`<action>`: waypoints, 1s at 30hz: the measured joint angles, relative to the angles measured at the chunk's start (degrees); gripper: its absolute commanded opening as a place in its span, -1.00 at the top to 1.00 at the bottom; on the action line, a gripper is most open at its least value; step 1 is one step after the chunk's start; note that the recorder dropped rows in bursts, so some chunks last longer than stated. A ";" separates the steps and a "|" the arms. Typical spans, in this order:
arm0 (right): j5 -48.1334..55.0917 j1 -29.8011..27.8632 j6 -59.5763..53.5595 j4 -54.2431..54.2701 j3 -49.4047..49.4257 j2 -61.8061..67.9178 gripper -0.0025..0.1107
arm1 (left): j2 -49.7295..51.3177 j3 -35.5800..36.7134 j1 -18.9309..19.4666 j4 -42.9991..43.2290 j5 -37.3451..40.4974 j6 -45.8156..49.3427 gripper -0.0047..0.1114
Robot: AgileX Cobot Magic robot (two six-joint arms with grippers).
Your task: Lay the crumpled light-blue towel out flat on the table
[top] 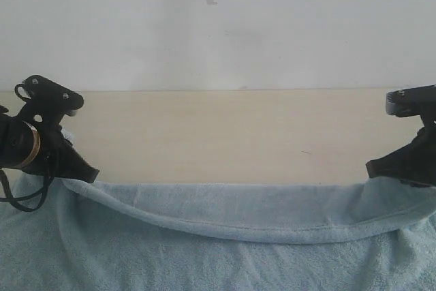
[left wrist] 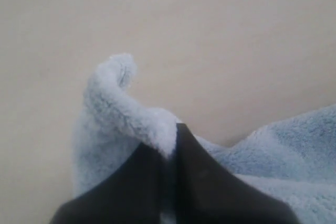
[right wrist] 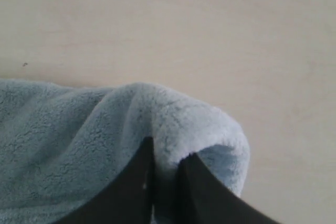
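The light-blue towel (top: 225, 250) covers the near part of the beige table (top: 225, 134), its far hemmed edge sagging in a shallow curve between two raised corners. My left gripper (top: 88, 174) is shut on the left corner. In the left wrist view the black fingers (left wrist: 210, 182) pinch a fluffy fold of towel (left wrist: 113, 98) at the left gripper (left wrist: 170, 141). My right gripper (top: 371, 168) holds the right corner. In the right wrist view a rounded fold of towel (right wrist: 79, 124) fills the narrow gap of the right gripper (right wrist: 167, 153), still pinched.
A white-grey wall (top: 218, 25) rises behind the table's far edge. Bare beige tabletop stretches between the towel's far hem and the wall. The towel runs out of view at the bottom and both sides.
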 measured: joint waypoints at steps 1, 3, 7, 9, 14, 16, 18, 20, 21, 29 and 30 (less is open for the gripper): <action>0.01 -0.72 0.80 0.00 0.00 0.00 0.56 | 0.00 0.00 0.00 0.00 0.04 0.00 0.71; -0.11 -2.99 3.21 0.00 0.00 0.00 0.50 | 0.00 0.00 0.00 0.00 0.14 0.00 0.51; -0.20 -6.74 7.40 0.00 0.00 0.00 0.38 | 0.00 0.00 0.00 0.00 0.14 -0.04 -0.01; -0.33 -7.31 8.18 0.00 0.00 0.00 0.29 | 0.00 0.00 0.00 0.00 0.14 -0.14 -0.24; -1.31 -7.31 8.66 0.60 0.00 0.00 0.01 | 0.00 -0.33 0.00 0.09 0.79 -1.64 -0.34; -1.45 -7.31 8.82 0.60 0.00 0.00 0.00 | 0.00 -1.08 0.00 0.09 1.09 -2.45 -0.34; -1.56 -7.31 8.82 0.60 0.00 0.00 0.01 | -0.26 -1.97 0.00 0.23 1.69 -2.79 -0.34; -2.00 -7.31 8.86 1.18 0.00 0.00 0.01 | -1.33 -2.88 0.00 -0.16 3.53 -3.04 -0.34; -2.40 -7.36 8.86 1.80 0.00 0.00 0.01 | -2.24 -3.44 0.00 -0.84 5.10 -3.36 -0.34; -2.52 -7.36 9.08 4.37 0.00 -6.31 0.01 | -12.75 -5.38 0.10 -15.21 10.54 1.37 0.17; -1.65 -7.36 9.08 4.51 0.00 -7.69 0.01 | -13.58 -5.38 0.10 -19.20 10.10 6.06 0.34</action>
